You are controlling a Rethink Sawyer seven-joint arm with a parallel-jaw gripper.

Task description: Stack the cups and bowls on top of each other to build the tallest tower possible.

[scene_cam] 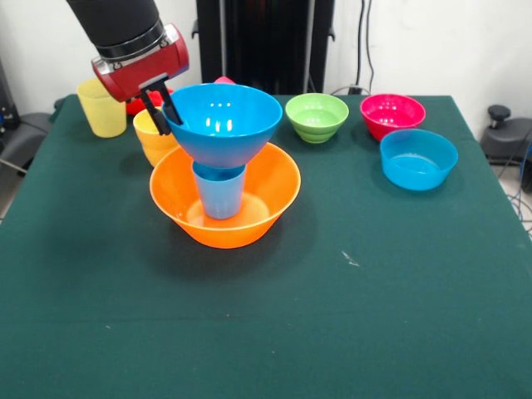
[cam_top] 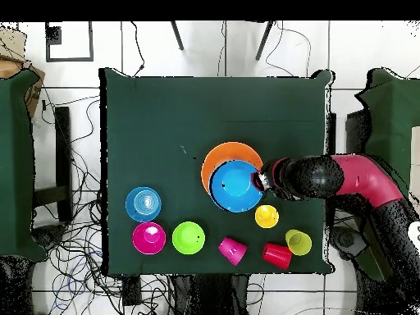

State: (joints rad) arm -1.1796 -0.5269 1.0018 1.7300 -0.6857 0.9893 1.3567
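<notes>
Standing across the table from the robot, I see at the far left corner a yellow cup [scene_cam: 100,108] upright, and just to its right another yellow cup [scene_cam: 155,137], partly hidden behind the tower. A bit of red cup [scene_cam: 138,103] shows behind the arm, and only a sliver of pink cup [scene_cam: 224,81] peeks over the blue rim; the overhead view shows the pink one lying on its side. The gripper [scene_cam: 163,108] comes down from the upper left, its two dark fingers pinching the left rim of the large blue bowl [scene_cam: 223,123], one finger inside and one outside. That bowl sits on a light blue cup [scene_cam: 220,189], which stands upright in the large orange bowl [scene_cam: 224,199] on the table [scene_cam: 332,316]. So the tower is three pieces high, by my reckoning, with the third not yet let go. Further right, along the far side, the green bowl [scene_cam: 317,116] and magenta bowl [scene_cam: 391,115] wait untouched, and the small blue bowl [scene_cam: 418,158] sits nearer, just in front of the magenta one. Four cups and three bowls are still to be stacked.
</notes>
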